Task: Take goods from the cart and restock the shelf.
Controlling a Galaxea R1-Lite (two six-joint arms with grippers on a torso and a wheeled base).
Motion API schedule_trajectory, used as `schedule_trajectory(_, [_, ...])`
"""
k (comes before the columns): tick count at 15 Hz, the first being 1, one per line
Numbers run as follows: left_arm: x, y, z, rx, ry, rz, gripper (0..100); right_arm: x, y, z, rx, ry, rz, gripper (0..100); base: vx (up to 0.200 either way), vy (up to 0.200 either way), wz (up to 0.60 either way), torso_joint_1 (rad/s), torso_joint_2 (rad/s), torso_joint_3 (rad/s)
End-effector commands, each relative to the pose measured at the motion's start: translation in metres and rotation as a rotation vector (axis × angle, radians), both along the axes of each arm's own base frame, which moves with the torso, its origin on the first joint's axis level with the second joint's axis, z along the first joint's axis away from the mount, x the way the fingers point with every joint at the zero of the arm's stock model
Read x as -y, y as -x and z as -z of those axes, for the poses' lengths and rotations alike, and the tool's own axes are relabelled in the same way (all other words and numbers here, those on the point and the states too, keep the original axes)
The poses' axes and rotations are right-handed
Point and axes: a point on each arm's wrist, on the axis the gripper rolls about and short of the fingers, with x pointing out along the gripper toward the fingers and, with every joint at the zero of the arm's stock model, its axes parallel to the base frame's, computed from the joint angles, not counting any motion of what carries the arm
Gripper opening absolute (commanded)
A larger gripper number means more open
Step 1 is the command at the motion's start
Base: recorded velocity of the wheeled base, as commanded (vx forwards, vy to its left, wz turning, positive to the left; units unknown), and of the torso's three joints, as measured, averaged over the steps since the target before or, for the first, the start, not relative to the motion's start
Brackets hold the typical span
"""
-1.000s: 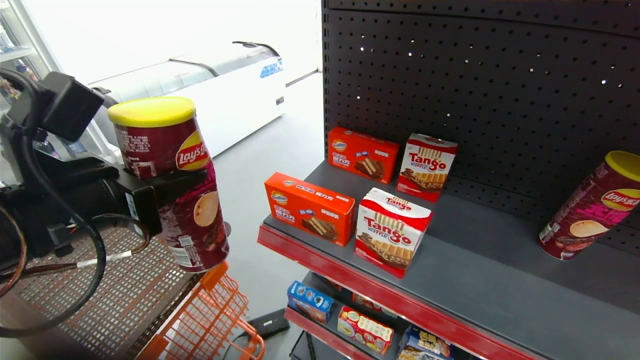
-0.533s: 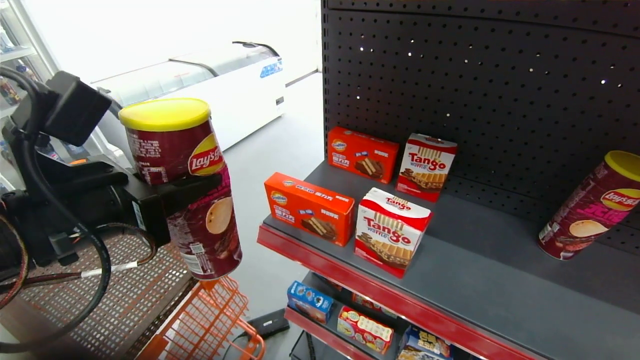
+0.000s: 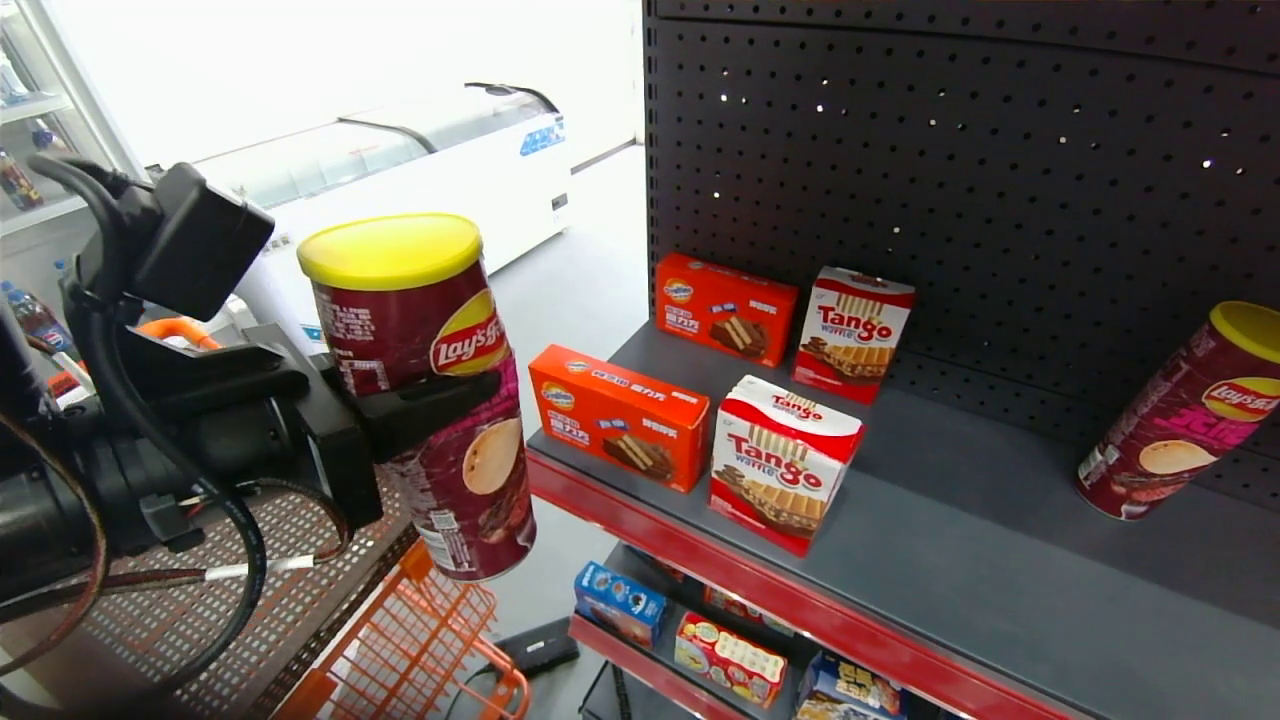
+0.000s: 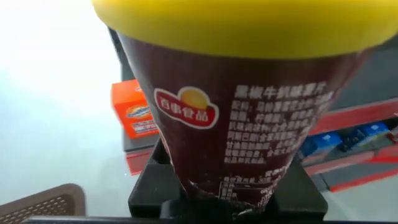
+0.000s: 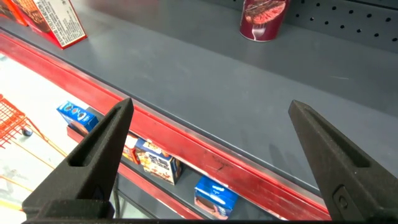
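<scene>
My left gripper [image 3: 420, 395] is shut on a maroon chip can [image 3: 425, 380] with a yellow lid, held upright in the air above the orange cart [image 3: 420, 640], just left of the shelf's red front edge [image 3: 640, 535]. The same chip can [image 4: 249, 124] looms close in the left wrist view. On the grey shelf [image 3: 960, 540] a second maroon chip can [image 3: 1175, 415] stands in front of the pegboard at the right. My right gripper [image 5: 211, 162] is held open in front of the shelf, with that chip can [image 5: 264, 17] beyond it.
Two orange boxes [image 3: 620, 415] [image 3: 725, 305] and two red-and-white wafer boxes [image 3: 785, 460] [image 3: 855, 330] stand at the shelf's left end. The shelf's middle is bare. Lower shelves hold small snack boxes [image 3: 620, 600]. A white chest freezer [image 3: 430, 180] stands behind the cart.
My left arm has carried the chip can to the right and slightly down, closer to the shelf's front edge. The goods on the shelf have not moved.
</scene>
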Motion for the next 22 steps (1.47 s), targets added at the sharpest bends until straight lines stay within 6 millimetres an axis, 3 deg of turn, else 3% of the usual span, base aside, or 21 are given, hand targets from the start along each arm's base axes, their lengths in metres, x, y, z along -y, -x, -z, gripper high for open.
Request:
schedule_trajectory(1, [0.005, 0.001, 0.003, -0.014, -0.005, 0.033, 0, 0.0, 0.0, 0.0, 0.001, 0.0, -0.001, 100, 0.0, 0.0, 0.0, 0.0, 0.0, 0.0])
schedule_trajectory(6, [0.013, -0.009, -0.001, -0.022, -0.006, 0.056, 0, 0.0, 0.0, 0.0, 0.001, 0.003, -0.003, 100, 0.0, 0.0, 0.0, 0.0, 0.0, 0.0])
schedule_trajectory(18, [0.022, -0.001, -0.013, 0.029, 0.029, 0.212, 0, 0.0, 0.0, 0.0, 0.001, 0.002, -0.003, 100, 0.0, 0.0, 0.0, 0.0, 0.0, 0.0])
schedule_trajectory(22, [0.02, 0.002, -0.016, 0.043, 0.035, 0.222, 0, 0.0, 0.0, 0.0, 0.001, 0.002, -0.003, 100, 0.0, 0.0, -0.6, -0.005, 0.0, 0.0])
